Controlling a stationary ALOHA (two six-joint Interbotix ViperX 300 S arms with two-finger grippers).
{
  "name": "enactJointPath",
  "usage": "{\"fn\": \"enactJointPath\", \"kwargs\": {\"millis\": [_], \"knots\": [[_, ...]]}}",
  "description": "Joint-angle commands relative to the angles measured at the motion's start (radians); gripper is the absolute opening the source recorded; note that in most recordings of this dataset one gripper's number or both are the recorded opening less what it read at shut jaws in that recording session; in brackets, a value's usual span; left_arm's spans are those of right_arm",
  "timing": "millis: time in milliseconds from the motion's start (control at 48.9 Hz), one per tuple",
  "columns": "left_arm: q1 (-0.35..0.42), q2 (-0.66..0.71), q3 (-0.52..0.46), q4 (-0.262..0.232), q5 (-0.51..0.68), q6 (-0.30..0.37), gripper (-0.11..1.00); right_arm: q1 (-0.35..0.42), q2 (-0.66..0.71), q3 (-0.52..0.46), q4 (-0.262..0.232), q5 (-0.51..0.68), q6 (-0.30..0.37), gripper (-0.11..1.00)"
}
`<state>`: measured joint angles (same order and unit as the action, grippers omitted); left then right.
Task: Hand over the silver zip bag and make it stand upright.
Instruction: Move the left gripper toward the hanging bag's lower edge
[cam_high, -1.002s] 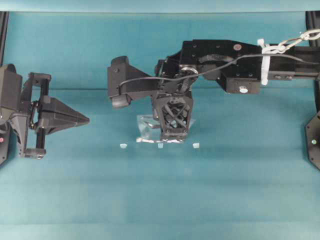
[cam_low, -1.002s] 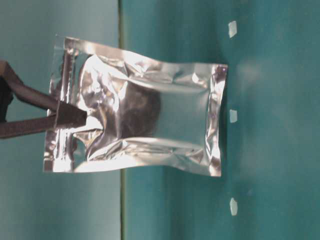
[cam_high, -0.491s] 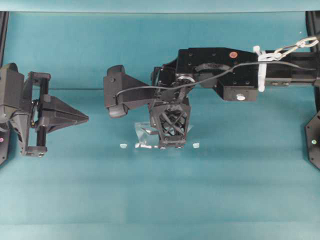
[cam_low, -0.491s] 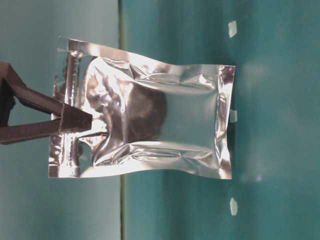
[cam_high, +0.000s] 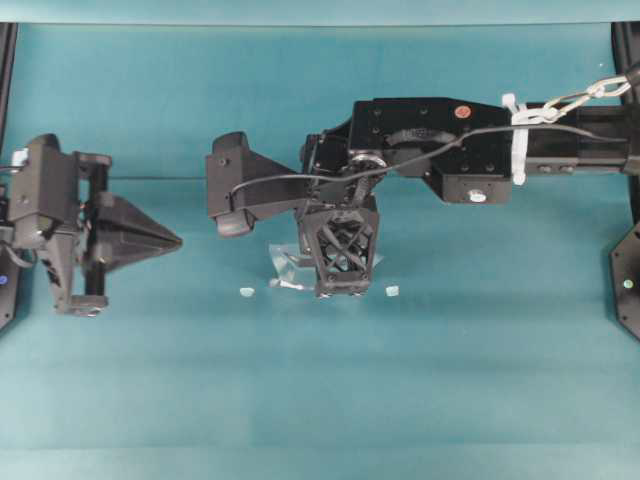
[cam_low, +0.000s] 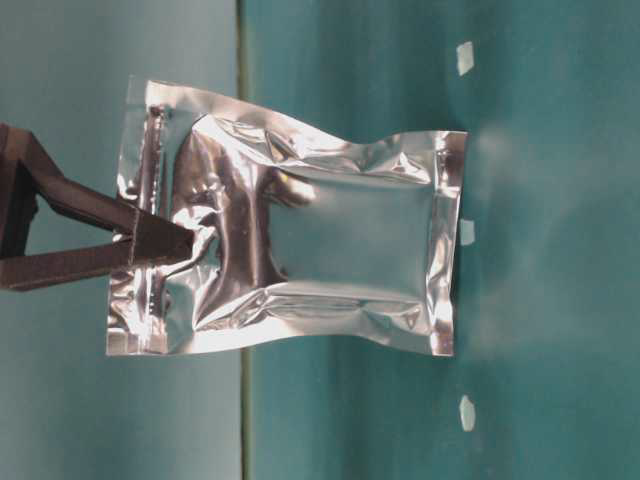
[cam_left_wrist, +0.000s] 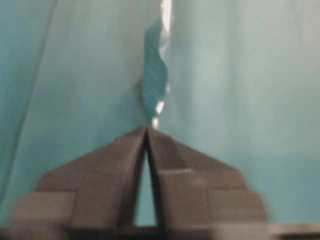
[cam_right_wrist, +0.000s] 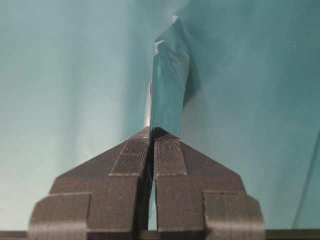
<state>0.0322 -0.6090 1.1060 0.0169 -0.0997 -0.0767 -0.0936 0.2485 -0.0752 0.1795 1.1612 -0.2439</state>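
Note:
The silver zip bag is a shiny crinkled foil pouch hanging on end, its bottom seal at the teal table surface. My right gripper is shut on the bag's zip strip at the top. Seen from overhead, the right gripper points straight down over the bag, which is mostly hidden under it. In the right wrist view the bag runs edge-on away from the shut tips. My left gripper sits far left, apart from the bag, its tips touching with nothing between them. It faces the distant bag.
Small pale scraps lie on the table in a row beside the bag's base; the table-level view shows three. The right arm stretches across from the right edge.
The right gripper has lowered the bag until its bottom seal reaches the table, and the bag has twisted slightly. The left arm's wrist has shifted and turned a little at the left edge.

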Motion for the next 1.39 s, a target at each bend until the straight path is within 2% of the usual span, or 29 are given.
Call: {"fn": "enactJointPath", "kwargs": {"millis": [0, 123, 205, 327, 470, 614, 920, 1023, 1125, 1370], "knots": [[0.002, 0.031, -0.002, 0.002, -0.074, -0.021, 0.46, 0.003, -0.009, -0.009, -0.002, -0.008, -0.006, 0.04], [0.002, 0.107, 0.026, 0.002, -0.196, -0.072, 0.82, 0.003, -0.009, -0.006, -0.002, -0.008, -0.009, 0.04], [0.002, 0.166, 0.043, 0.002, -0.281, -0.078, 0.96, 0.003, -0.009, -0.003, -0.002, -0.008, -0.009, 0.04], [0.002, 0.262, 0.057, 0.002, -0.408, -0.078, 0.9, 0.005, -0.011, 0.002, -0.002, -0.008, -0.009, 0.04], [0.002, 0.4, 0.035, 0.002, -0.548, -0.084, 0.93, 0.006, -0.011, 0.003, -0.002, -0.006, -0.009, 0.04], [0.0, 0.518, -0.018, 0.002, -0.632, -0.086, 0.95, 0.006, -0.012, 0.005, -0.002, -0.005, -0.009, 0.04], [-0.018, 0.715, -0.123, 0.002, -0.686, -0.087, 0.95, 0.006, -0.014, 0.008, -0.002, -0.005, -0.008, 0.04], [-0.014, 0.772, -0.135, 0.002, -0.739, -0.089, 0.95, 0.008, -0.014, 0.009, -0.002, -0.008, -0.006, 0.04], [-0.015, 0.808, -0.153, 0.002, -0.788, -0.101, 0.95, 0.008, -0.015, 0.008, -0.002, -0.006, -0.006, 0.04], [-0.012, 0.862, -0.207, 0.002, -0.795, -0.114, 0.95, 0.011, -0.015, 0.009, -0.002, -0.008, 0.0, 0.04]]}}
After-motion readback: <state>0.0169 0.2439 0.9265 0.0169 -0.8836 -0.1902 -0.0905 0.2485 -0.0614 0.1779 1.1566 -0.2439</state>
